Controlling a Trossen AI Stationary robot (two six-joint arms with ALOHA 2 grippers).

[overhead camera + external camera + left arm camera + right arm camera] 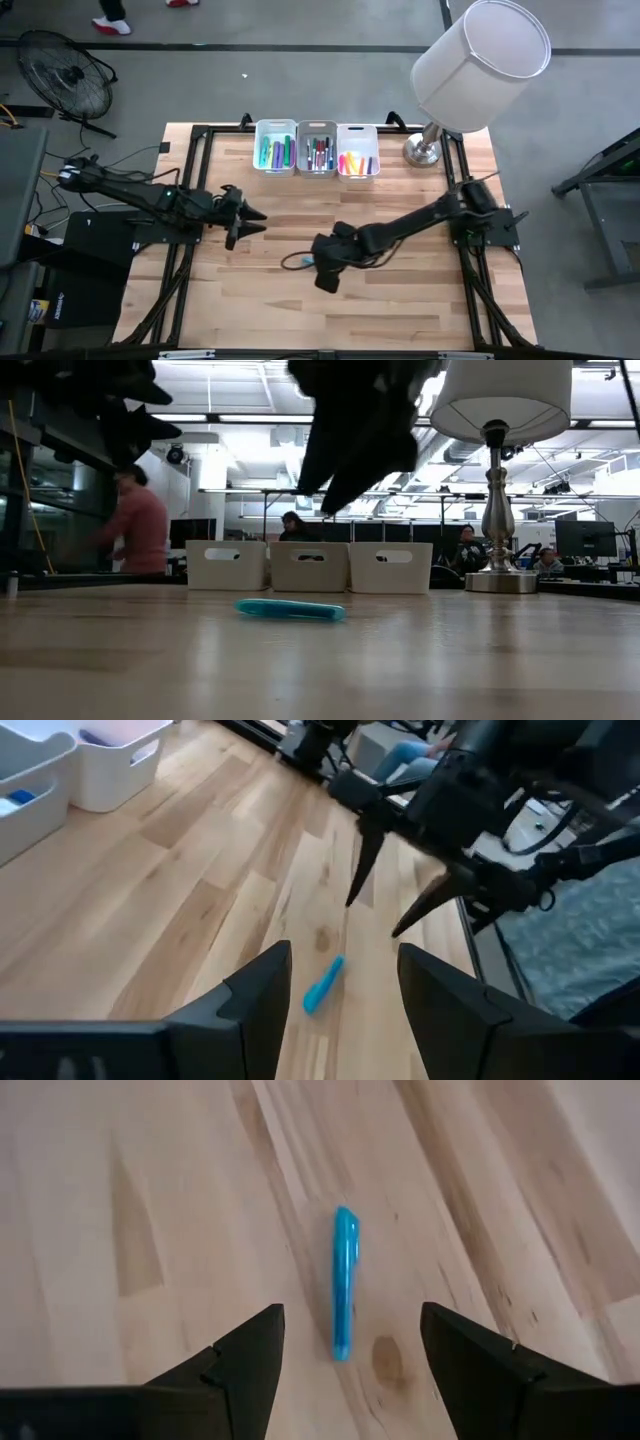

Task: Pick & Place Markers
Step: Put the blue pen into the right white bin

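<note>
One teal marker lies flat on its side on the wooden table, also seen in the low view and the left wrist view. My right gripper hovers open above it, pointing steeply down, with a finger on either side and clear of it. My left gripper is open and empty at the table's left, pointing nearly level toward the marker. More markers lie in three white bins at the far edge.
A lamp with a white shade stands on a metal base at the far right, beside the bins. A black frame rims the table. People sit and stand in the room beyond.
</note>
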